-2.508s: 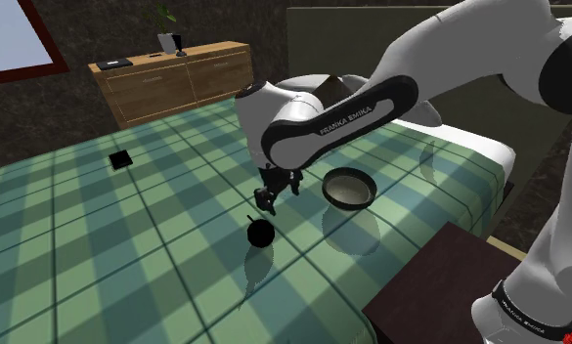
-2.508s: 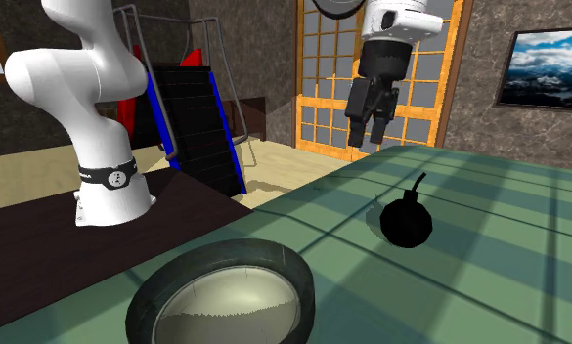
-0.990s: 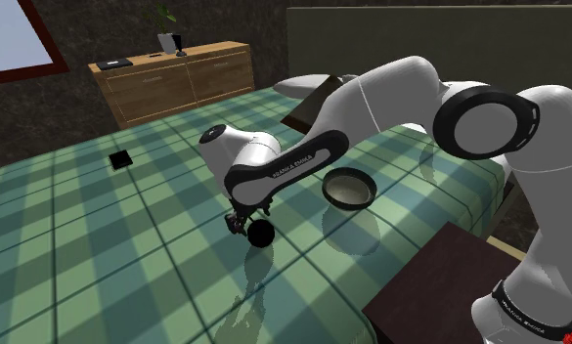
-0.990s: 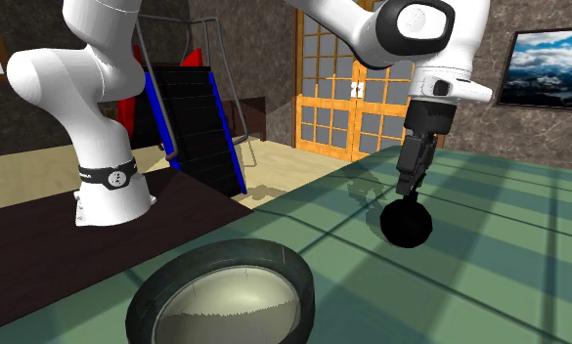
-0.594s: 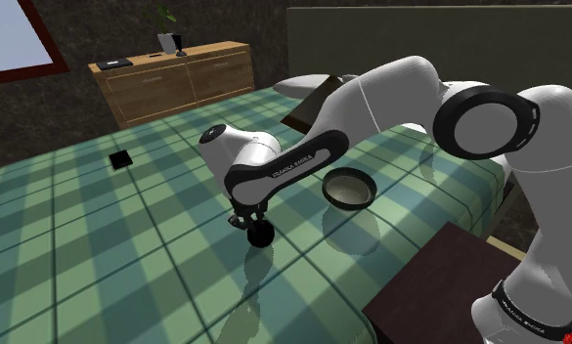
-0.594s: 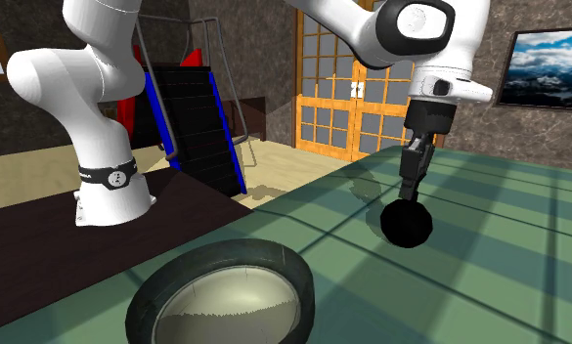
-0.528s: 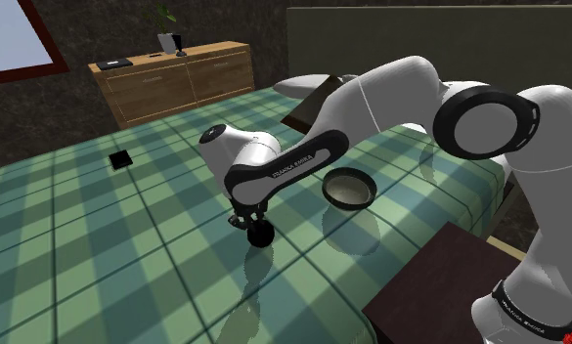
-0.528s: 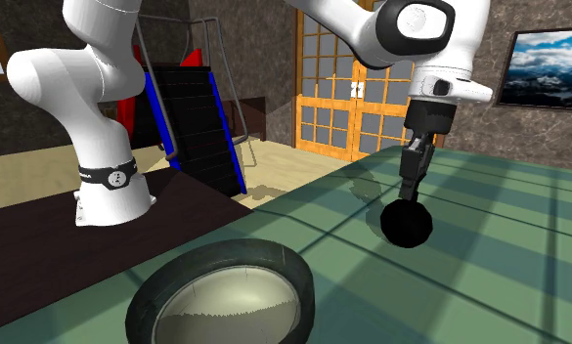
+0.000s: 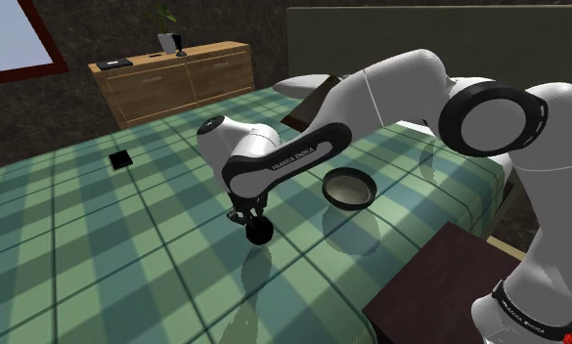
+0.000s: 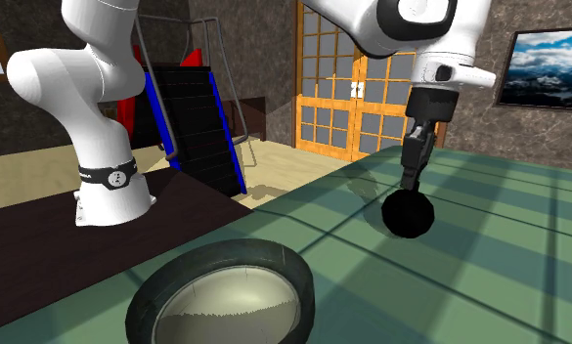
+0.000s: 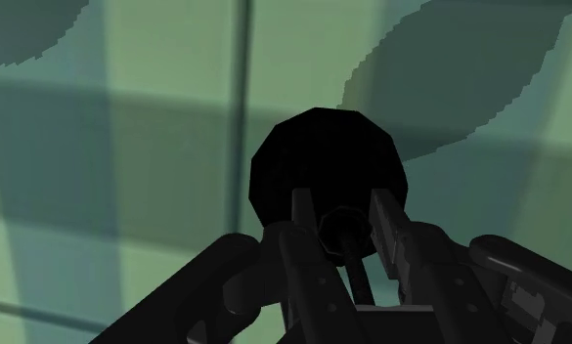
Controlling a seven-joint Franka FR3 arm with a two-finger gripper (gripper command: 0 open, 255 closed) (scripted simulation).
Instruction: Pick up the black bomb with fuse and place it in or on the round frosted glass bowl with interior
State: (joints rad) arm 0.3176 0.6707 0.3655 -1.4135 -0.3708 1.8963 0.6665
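Note:
The black round bomb [image 9: 261, 233] [image 10: 409, 216] hangs just above the green plaid bedcover [image 9: 98, 225], about a hand's width from the bowl toward the shoulder view's left. My gripper [image 9: 246, 217] [image 10: 409, 184] points straight down over it. In the wrist view the gripper [image 11: 340, 220] is shut on the short fuse stem on top of the bomb [image 11: 313, 161]. The round bowl [image 9: 330, 180], dark-rimmed with a pale inside, stands on the cover toward the shoulder view's right; in the second exterior view the bowl [image 10: 176, 279] is at the near bottom edge.
A small black square [image 9: 121, 158] lies on the cover far to the shoulder view's left. A dark brown side table [image 9: 440, 288] stands by the bed's near corner beside the arm's base. A wooden dresser [image 9: 176, 78] is against the back wall.
The fingers have closed on the bomb's fuse stem. The hand has then risen a little and the bomb has come up slightly with it.

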